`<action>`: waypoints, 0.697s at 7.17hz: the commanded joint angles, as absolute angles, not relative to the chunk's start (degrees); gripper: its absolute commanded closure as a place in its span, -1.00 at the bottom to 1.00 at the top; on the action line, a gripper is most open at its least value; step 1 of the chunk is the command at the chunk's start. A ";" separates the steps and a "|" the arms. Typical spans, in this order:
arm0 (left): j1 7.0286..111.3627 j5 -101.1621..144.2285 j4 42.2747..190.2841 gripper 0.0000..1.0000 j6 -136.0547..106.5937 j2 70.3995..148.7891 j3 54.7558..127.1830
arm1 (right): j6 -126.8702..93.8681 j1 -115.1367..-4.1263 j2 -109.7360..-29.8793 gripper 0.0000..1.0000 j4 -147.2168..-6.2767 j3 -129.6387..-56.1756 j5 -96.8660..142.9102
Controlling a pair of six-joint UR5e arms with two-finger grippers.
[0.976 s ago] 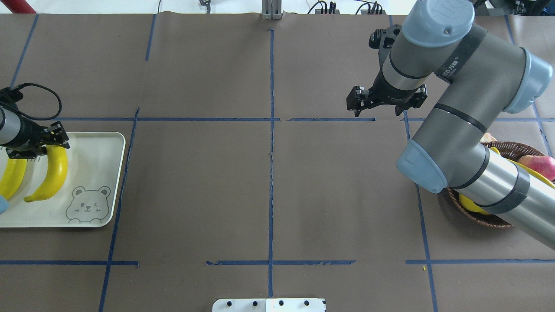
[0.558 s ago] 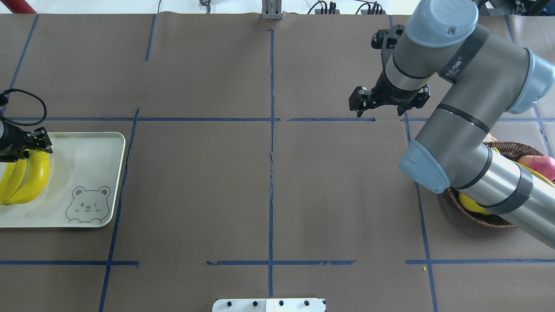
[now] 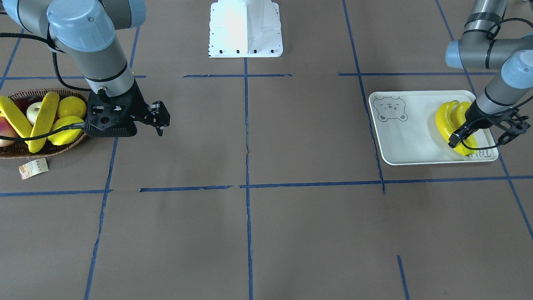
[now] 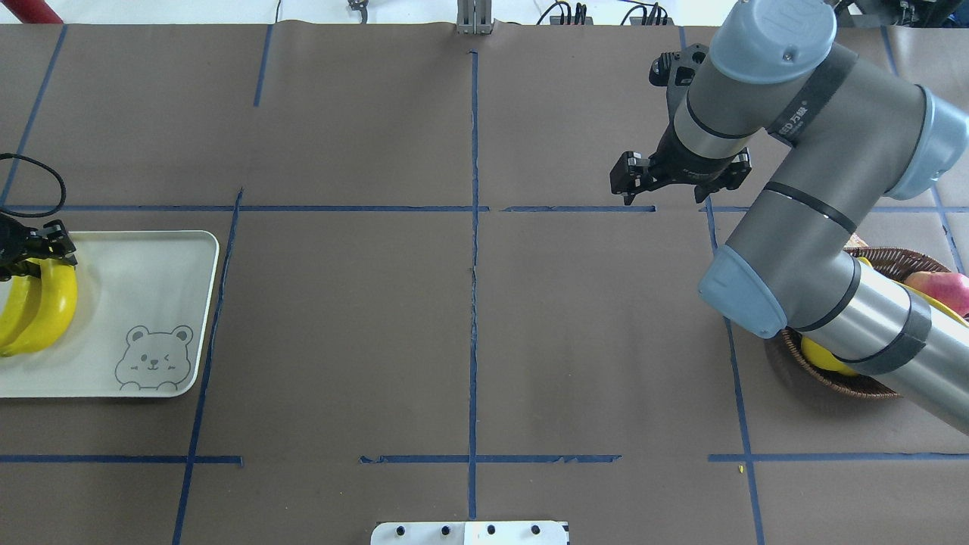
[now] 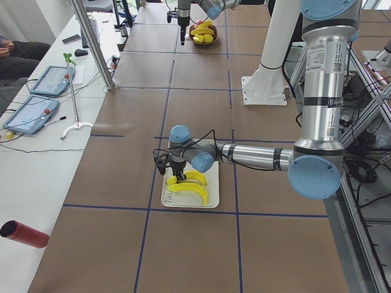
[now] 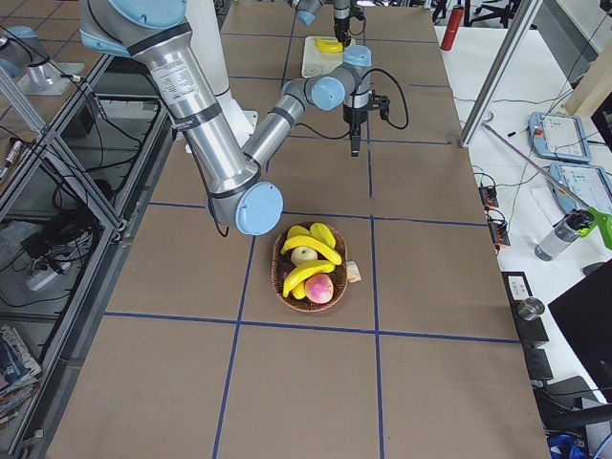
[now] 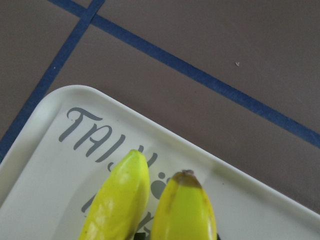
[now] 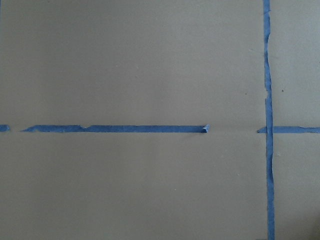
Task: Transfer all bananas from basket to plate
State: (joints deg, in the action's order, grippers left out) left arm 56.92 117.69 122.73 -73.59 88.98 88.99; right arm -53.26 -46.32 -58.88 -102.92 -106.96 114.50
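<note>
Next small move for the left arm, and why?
Probably release and raise the left gripper: its banana already lies on the plate beside the other banana, and two more bananas wait in the basket. Whether its jaws are open is unclear.

The bananas [image 3: 446, 121] are yellow, the plate [image 3: 412, 141] white with grey drawing.

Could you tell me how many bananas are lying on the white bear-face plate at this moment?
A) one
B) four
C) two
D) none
C: the front-facing view shows two bananas lying side by side on the plate, at its lettered end, away from the bear drawing.
</note>
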 commanded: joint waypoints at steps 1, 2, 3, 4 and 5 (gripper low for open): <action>59.22 117.95 123.13 -1.00 -71.48 89.47 89.03 | -53.26 -46.32 -58.80 -1.00 -102.92 -107.05 114.52; 62.02 119.25 122.35 -1.00 -68.50 89.73 89.64 | -53.26 -46.49 -58.80 -1.00 -102.92 -107.05 114.52; 64.57 124.14 122.08 -1.00 -67.95 89.91 89.91 | -53.26 -46.93 -58.89 -1.00 -103.01 -107.22 114.61; 66.34 129.32 122.08 -1.00 -67.68 90.17 90.70 | -53.00 -47.63 -59.58 -1.00 -103.44 -108.01 114.70; 66.27 131.03 122.08 -1.00 -66.89 90.18 92.88 | -49.34 -48.68 -62.03 -1.00 -103.53 -109.67 114.70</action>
State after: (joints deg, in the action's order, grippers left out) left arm 65.34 127.48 122.14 -67.78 90.06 90.92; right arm -52.19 -47.61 -59.94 -103.31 -108.14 114.66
